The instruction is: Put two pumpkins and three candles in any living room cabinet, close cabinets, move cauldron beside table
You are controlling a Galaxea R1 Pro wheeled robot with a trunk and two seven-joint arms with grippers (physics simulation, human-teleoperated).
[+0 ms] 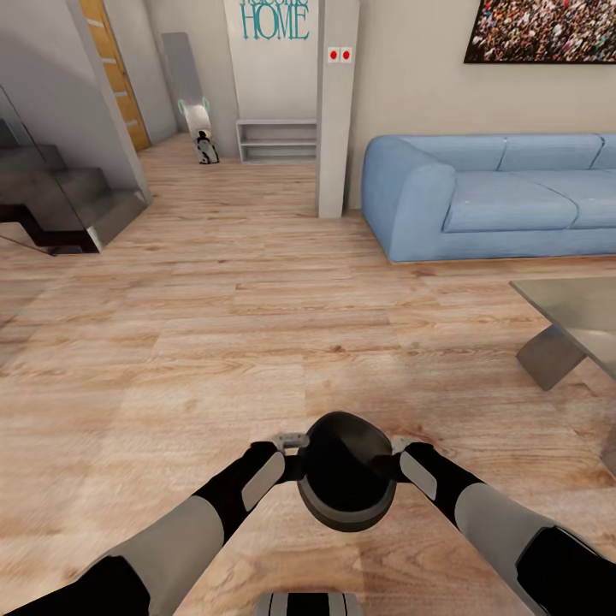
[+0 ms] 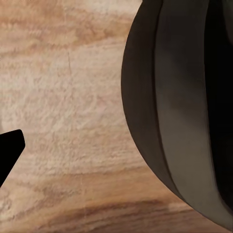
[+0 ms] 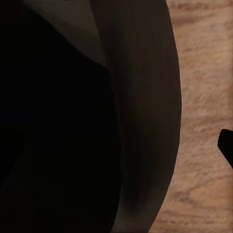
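Observation:
The black cauldron (image 1: 346, 470) sits low in front of me between both arms, mouth up, over the plank floor. My left gripper (image 1: 295, 455) is against its left side and my right gripper (image 1: 395, 458) against its right side. In the left wrist view one black fingertip (image 2: 9, 148) stands apart from the cauldron's wall (image 2: 179, 107), with floor showing between them. The right wrist view is alike: a fingertip (image 3: 227, 145) apart from the cauldron (image 3: 141, 97). The other fingers are hidden. The table (image 1: 582, 316) shows a corner at the right.
A blue sofa (image 1: 496, 197) stands at the back right, past the table. A pale pillar (image 1: 336, 111) rises mid-back, with a low grey shelf (image 1: 278, 141) behind it. Dark stairs (image 1: 60, 205) are at the left. Open plank floor lies ahead.

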